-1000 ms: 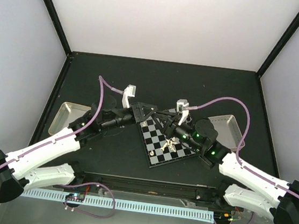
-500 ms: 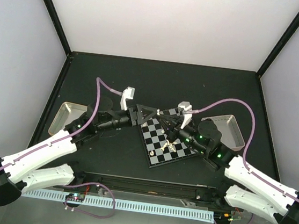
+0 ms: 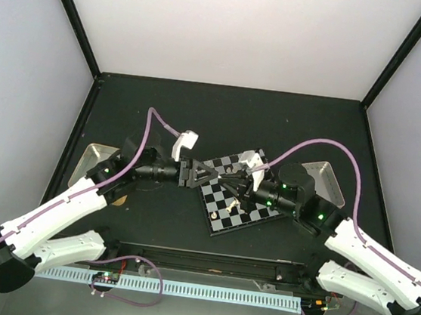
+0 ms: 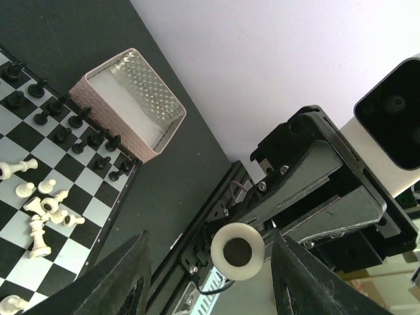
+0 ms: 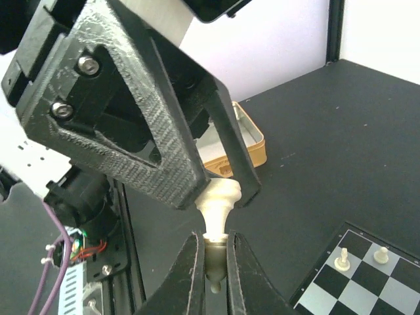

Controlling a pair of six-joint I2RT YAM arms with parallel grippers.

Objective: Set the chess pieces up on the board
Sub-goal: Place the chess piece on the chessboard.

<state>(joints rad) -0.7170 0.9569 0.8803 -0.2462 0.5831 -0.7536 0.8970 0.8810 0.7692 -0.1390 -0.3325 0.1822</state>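
Note:
My right gripper (image 5: 214,241) is shut on the upper part of a cream-white chess piece (image 5: 219,197) and holds it in the air, with its round base (image 4: 237,251) facing my left gripper. My left gripper (image 4: 211,244) is open, with a finger (image 5: 176,172) on each side of that base. The two grippers meet above the board's (image 3: 244,207) left edge, the left gripper (image 3: 205,174) close to the right gripper (image 3: 232,181). Black pieces (image 4: 60,113) stand in rows along one side of the board. Several white pieces (image 4: 41,205) lie toppled on it, and two white pawns (image 5: 342,260) stand near a corner.
A pinkish tray (image 4: 131,105) stands just beyond the board's black-piece side, and it shows in the left wrist view. Metal trays lie at the left (image 3: 88,162) and right (image 3: 326,178) of the table. A black rail (image 3: 207,257) runs along the near edge.
My right gripper has lifted a white piece off the board and turned it towards the left arm. My left gripper has moved towards the near edge and now flanks the piece's base.

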